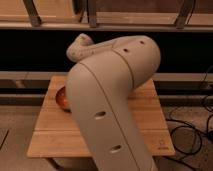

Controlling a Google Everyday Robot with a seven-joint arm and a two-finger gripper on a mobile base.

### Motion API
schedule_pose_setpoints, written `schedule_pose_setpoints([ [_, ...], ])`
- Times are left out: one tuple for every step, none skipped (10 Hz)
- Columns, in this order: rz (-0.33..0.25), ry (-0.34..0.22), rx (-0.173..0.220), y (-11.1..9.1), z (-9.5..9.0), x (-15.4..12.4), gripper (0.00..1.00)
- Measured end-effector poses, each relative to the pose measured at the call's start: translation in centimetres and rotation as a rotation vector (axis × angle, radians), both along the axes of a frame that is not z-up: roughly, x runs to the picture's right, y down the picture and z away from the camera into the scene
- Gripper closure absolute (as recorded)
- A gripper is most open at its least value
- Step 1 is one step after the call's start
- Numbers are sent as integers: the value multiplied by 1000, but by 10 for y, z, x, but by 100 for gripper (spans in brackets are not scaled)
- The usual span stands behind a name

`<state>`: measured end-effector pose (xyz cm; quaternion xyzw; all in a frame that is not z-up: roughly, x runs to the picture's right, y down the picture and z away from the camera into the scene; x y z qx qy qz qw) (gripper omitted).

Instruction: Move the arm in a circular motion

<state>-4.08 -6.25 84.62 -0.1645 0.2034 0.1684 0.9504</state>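
Observation:
The cream-white arm (107, 105) fills the middle of the camera view. Its thick segments with small dark holes rise from the bottom edge, bend at a curved elbow (137, 57) at the upper right and run left to a rounded wrist end (80, 47) above the table's far left side. The gripper is hidden behind the arm's segments, so I cannot see it.
A wooden table (150, 122) stands under the arm. An orange bowl (61, 97) peeks out at the arm's left edge. Black cables (200, 125) lie on the floor to the right. A dark shelf with metal rails (35, 15) runs along the back.

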Motion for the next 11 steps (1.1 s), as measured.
schedule_pose_setpoints([
  [-88, -49, -59, 26, -4, -28, 20],
  [-149, -84, -103, 49, -12, -39, 20],
  [-177, -105, -127, 65, -23, -40, 20],
  [-184, -114, -140, 78, -34, -33, 20],
  [-164, -107, -140, 86, -45, -19, 20],
  [-118, -84, -129, 91, -57, 4, 20],
  [-78, -61, -111, 91, -66, 24, 20],
  [-29, -27, -82, 87, -74, 49, 20],
  [20, 19, -42, 76, -81, 78, 20],
  [62, 67, -2, 62, -85, 107, 20],
  [95, 110, 39, 44, -85, 130, 20],
])
